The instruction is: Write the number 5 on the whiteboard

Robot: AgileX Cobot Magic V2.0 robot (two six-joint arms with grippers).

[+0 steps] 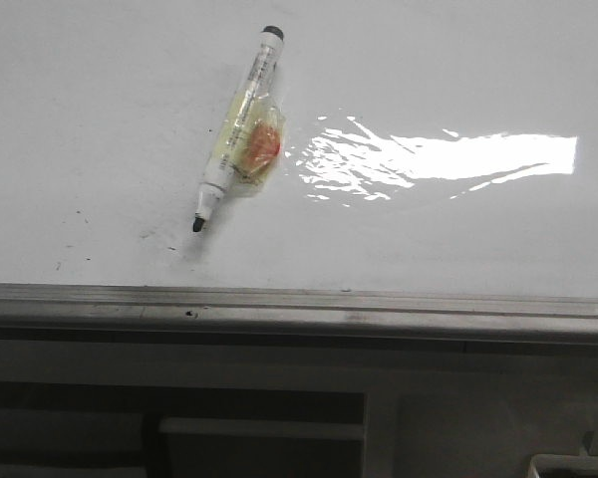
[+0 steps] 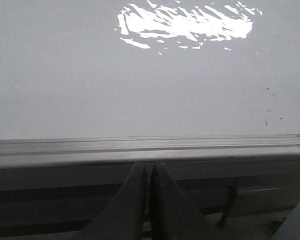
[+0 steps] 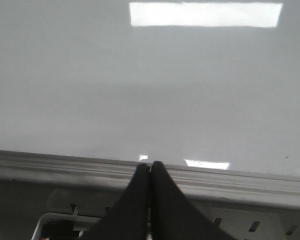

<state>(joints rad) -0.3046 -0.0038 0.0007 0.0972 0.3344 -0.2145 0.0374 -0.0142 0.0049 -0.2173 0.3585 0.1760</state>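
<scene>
The whiteboard (image 1: 100, 90) is a glossy white board with a grey metal frame edge (image 1: 299, 304) along its near side. A marker (image 1: 241, 124) with a black cap end, a bare black tip and yellowish tape round its body lies on it, tip toward the frame. No drawn number 5 shows on the board. My left gripper (image 2: 148, 165) is shut and empty, over the frame edge (image 2: 150, 147). My right gripper (image 3: 151, 165) is shut and empty, over the frame edge (image 3: 230, 180). Neither gripper shows in the front view.
Bright glare (image 1: 448, 157) lies on the board to the right of the marker. Small black specks (image 1: 75, 244) sit near the frame at the left. Grey panels (image 1: 259, 418) and a white tray corner (image 1: 578, 466) lie below the frame.
</scene>
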